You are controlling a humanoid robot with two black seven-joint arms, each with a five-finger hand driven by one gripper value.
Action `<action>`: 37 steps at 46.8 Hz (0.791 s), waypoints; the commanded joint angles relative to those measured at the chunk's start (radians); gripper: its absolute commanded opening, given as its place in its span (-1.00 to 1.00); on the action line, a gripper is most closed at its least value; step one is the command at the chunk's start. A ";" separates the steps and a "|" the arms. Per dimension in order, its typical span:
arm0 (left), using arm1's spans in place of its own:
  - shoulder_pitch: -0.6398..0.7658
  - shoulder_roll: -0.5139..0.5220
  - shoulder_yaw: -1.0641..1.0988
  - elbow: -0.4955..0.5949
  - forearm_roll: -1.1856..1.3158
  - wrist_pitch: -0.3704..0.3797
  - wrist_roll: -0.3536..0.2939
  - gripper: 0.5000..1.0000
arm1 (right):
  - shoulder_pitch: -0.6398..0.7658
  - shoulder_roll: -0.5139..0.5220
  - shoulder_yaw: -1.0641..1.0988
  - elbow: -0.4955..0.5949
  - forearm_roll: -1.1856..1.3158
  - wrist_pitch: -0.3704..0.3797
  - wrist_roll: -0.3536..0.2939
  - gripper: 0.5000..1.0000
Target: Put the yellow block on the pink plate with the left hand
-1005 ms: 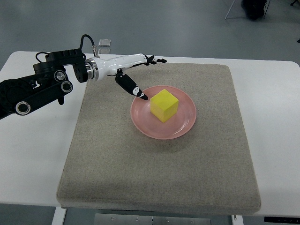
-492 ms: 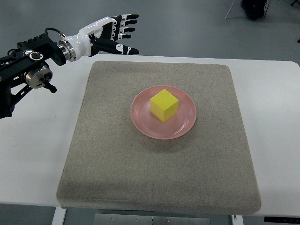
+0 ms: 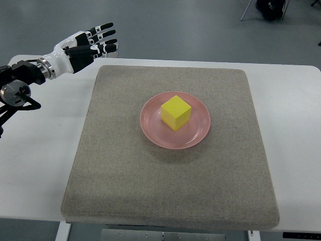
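A yellow block (image 3: pixel 175 112) rests on the pink plate (image 3: pixel 198 132), near the plate's centre, on a grey mat. My left hand (image 3: pixel 90 42) hovers high at the upper left, beyond the mat's far left corner, well away from the plate. Its fingers are spread and hold nothing. The black forearm runs out past the left edge. No right arm shows in the top view.
The grey mat (image 3: pixel 170 186) covers most of the white table (image 3: pixel 35 150). A small clear object (image 3: pixel 113 47) stands at the table's far edge, just behind the left hand. Grey floor lies beyond the table.
The left hand has drawn back from beside the plate, rising and moving left to the table's far left corner. The block has stayed on the plate.
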 commanded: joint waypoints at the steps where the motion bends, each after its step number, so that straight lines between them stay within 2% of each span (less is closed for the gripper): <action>1: -0.001 0.001 -0.009 0.039 -0.090 -0.075 0.059 0.98 | 0.000 0.000 0.000 0.000 0.000 0.000 0.000 0.69; 7: 0.000 0.002 -0.014 0.087 -0.236 -0.167 0.163 0.98 | 0.000 0.000 0.000 0.000 0.000 0.000 0.000 0.69; 13: 0.006 0.002 -0.014 0.099 -0.342 -0.206 0.223 0.98 | 0.000 0.000 0.000 0.000 0.000 0.000 0.000 0.69; 37: 0.077 0.021 -0.049 0.096 -0.439 -0.206 0.238 0.98 | 0.000 0.000 -0.002 0.000 0.000 0.002 0.000 0.69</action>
